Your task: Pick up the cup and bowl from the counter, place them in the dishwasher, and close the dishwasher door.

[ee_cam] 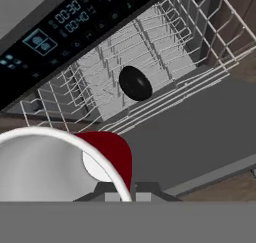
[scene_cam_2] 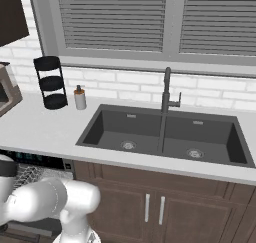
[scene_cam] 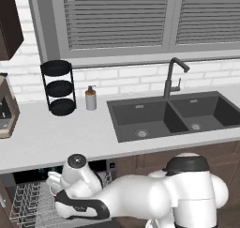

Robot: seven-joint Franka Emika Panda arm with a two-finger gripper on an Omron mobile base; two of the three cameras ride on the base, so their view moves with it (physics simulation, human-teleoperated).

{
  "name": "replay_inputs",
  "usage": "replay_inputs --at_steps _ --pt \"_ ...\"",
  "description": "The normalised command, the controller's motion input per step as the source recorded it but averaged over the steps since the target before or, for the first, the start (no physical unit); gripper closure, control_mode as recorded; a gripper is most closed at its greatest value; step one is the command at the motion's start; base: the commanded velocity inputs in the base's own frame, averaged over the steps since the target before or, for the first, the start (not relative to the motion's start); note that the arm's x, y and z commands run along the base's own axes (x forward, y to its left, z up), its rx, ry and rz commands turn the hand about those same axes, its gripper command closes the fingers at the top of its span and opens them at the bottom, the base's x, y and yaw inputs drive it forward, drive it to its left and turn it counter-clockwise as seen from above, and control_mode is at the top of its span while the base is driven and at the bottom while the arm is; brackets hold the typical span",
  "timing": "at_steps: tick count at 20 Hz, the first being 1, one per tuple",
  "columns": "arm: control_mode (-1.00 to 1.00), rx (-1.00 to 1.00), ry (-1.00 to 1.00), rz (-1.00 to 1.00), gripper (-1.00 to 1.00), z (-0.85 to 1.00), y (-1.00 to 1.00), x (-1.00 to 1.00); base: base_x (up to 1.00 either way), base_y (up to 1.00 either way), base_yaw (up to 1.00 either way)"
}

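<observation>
We see a glossy white arm [scene_cam: 140, 194] of rounded, bulbous segments, with black bands at its joints and a grey-capped joint

Against the white brick wall [scene_cam: 122, 79], a black three-tier round-tray stand [scene_cam: 59, 87], just beside it a small grey soap dispenser bottle with brown pump [scene_cam: 91, 98]. Right of these, a dark double sink [scene_cam: 173, 115] with a tall dark metal tap [scene_cam: 174, 77] behind it. Above, a grey slatted window blind [scene_cam: 117, 16]. Below, brown wooden cabinet doors [scene_cam_2: 150, 207] with pale bar handles.
</observation>
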Motion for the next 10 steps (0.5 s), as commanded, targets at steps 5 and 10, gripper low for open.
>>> replay_inputs --at_steps 5,10 --pt "-1.0 0.0 0.0 0.0 1.0 -0.33 0.0 0.07 0.0 0.0 0.0" --pt "-1.0 -0.07 0.12 0.0 1.0 -0.16 0.04 0.38 0.0 0.0 0.0"
